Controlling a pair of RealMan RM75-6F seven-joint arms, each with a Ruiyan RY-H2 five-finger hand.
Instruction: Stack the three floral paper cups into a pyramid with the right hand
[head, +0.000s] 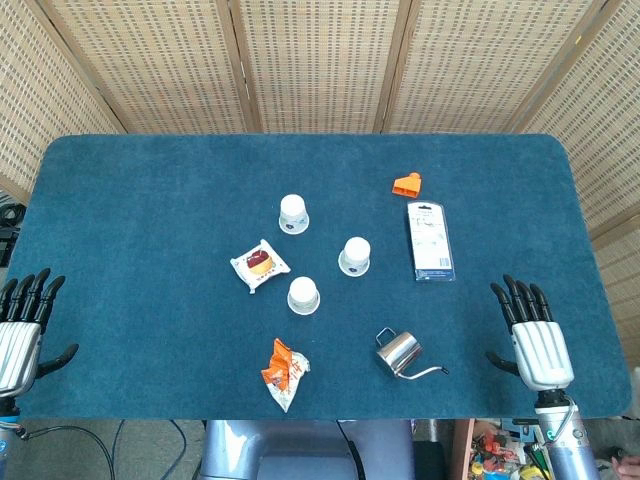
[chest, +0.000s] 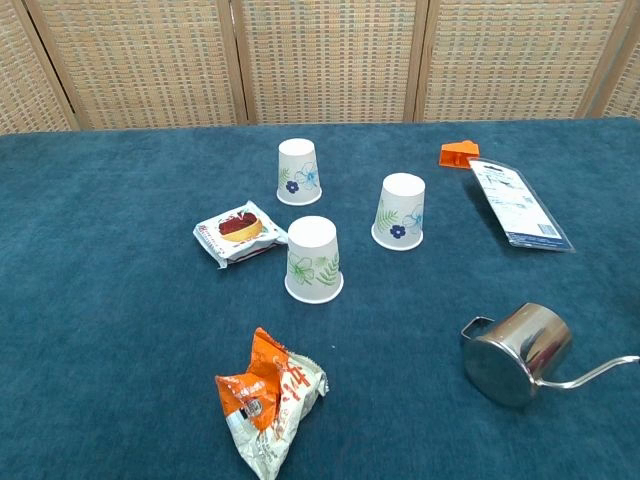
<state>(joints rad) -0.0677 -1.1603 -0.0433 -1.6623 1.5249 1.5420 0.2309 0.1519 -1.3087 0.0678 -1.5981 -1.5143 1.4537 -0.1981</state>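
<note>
Three floral paper cups stand upside down and apart on the blue table: a far one (head: 293, 213) (chest: 298, 172), a right one (head: 354, 255) (chest: 400, 211) and a near one (head: 302, 295) (chest: 314, 259). My right hand (head: 531, 332) hovers above the table's right front edge, fingers spread, holding nothing, well right of the cups. At the left front edge my left hand (head: 24, 328) is likewise open and empty. Neither hand shows in the chest view.
A wrapped pastry (head: 260, 264) lies left of the cups. An orange snack bag (head: 283, 371) and a steel long-spout pitcher (head: 400, 353) lie near the front. A blister pack (head: 430, 241) and an orange clip (head: 407, 184) sit at the right rear.
</note>
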